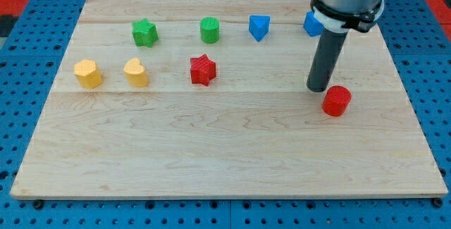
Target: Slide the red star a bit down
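Observation:
The red star (pixel 202 70) lies on the wooden board (pixel 211 151), a little left of the middle and toward the view's top. My tip (pixel 319 88) rests on the board far to the star's right, just up and left of a red cylinder (pixel 337 101). The rod rises from the tip to the arm at the view's top right.
A green star (pixel 144 33), a green cylinder (pixel 209 29) and a blue block (pixel 258 27) stand in a row above the red star. Another blue block (pixel 312 23) is partly hidden behind the rod. A yellow hexagon (pixel 88 73) and a yellow heart (pixel 136 72) lie to the star's left.

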Controlling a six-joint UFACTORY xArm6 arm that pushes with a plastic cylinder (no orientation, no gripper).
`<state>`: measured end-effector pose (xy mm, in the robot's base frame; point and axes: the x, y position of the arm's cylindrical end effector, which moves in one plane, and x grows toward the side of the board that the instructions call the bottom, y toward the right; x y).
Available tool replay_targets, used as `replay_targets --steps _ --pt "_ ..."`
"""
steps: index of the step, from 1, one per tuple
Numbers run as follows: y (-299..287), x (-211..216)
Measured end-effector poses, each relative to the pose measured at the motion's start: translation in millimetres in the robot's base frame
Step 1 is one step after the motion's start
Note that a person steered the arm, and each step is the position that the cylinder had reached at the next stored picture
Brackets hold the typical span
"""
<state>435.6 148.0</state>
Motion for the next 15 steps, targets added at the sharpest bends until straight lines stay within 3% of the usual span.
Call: replay_targets --steps 3,5,6,8,9,12,15 --pt "4 36" --pt "-44 -67" --pt "-127 -80" --pt "-200 -44" --pt "-198 -15" --pt "-198 5" --pt "-181 2"
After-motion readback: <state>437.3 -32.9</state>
